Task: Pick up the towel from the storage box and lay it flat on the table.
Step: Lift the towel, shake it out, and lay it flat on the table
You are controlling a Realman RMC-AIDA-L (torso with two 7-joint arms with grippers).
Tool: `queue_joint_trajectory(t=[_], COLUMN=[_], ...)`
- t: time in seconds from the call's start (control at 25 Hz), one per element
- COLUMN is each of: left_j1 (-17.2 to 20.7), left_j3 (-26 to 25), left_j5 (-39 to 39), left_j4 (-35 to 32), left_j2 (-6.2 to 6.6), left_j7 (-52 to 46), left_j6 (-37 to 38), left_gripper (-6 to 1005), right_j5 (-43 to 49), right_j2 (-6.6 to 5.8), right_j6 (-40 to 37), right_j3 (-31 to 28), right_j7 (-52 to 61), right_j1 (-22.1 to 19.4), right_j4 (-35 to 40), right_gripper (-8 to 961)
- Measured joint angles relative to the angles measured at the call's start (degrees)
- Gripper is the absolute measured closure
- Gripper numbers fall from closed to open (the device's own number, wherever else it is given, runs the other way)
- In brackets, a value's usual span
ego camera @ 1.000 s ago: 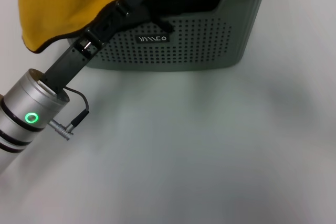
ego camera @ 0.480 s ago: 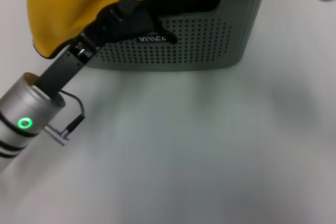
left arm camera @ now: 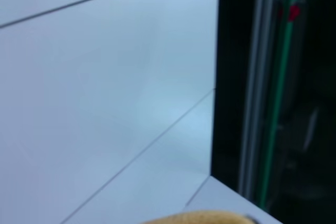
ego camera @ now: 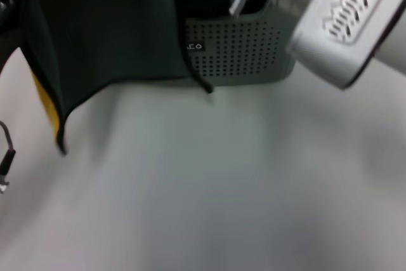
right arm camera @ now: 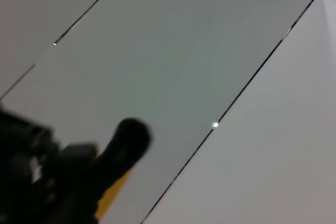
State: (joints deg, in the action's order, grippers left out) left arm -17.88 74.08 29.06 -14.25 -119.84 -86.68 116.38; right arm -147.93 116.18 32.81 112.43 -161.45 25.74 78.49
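The towel (ego camera: pixel 114 30) hangs lifted in front of the storage box (ego camera: pixel 244 49). Its dark grey-green face is towards me, with yellow showing at the top and along its left edge (ego camera: pixel 45 103). Its lowest corner hangs just above the table (ego camera: pixel 222 182). My left gripper is partly past the upper left edge of the head view; only part of its black body and its cable (ego camera: pixel 5 157) show. A sliver of yellow towel (left arm camera: pixel 210 217) shows in the left wrist view. My right arm (ego camera: pixel 342 23) reaches in from the upper right, over the box's right end. A blurred black shape (right arm camera: pixel 79 171) with some yellow beside it shows in the right wrist view.
The box stands at the back of the table; only its right half shows past the towel. Both wrist views look at pale wall panels, and a dark frame (left arm camera: pixel 262 87) stands in the left wrist view.
The towel has been lifted and turned, so its dark face now shows instead of the yellow. The left arm has gone up and left, mostly out of view. The right arm has come much closer.
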Motion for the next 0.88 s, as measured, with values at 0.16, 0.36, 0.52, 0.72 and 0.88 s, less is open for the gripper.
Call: queue_joint_trajectory(t=[0.16,0.36,0.52,0.72,0.88], left_j1=[-1.1,-3.5,-3.7,-3.4,-2.9], left_j3=[0.0,0.2,0.0,0.0,0.0], left_j5=[0.0,0.3,0.3,0.0,0.4], left_j4=[-2.5,-2.7,-3.8,-3.9,-3.8], left_j2=[0.05,0.37,0.67,1.35,2.15], left_j7=[-2.5,-4.1,-5.4,-5.7,-5.7], left_j6=[0.1,0.1,0.2,0.2,0.1], left_gripper=[992,991,990,989,988], right_j5=[-0.3,-1.4,-1.5,-1.6,-1.6], right_j2=[0.01,0.01,0.00,0.00,0.00], right_j6=[4.0,8.0,11.0,13.8,15.4], right_j3=[0.5,0.7,0.9,0.5,-0.2], right_j7=[0.3,0.5,0.5,0.5,0.5], right_j1=[-1.0,-1.9,-3.4,-5.1,-6.6], right_j4=[-4.5,-9.1,-10.9,-11.9,-11.6], right_gripper=[951,951,951,951,951])
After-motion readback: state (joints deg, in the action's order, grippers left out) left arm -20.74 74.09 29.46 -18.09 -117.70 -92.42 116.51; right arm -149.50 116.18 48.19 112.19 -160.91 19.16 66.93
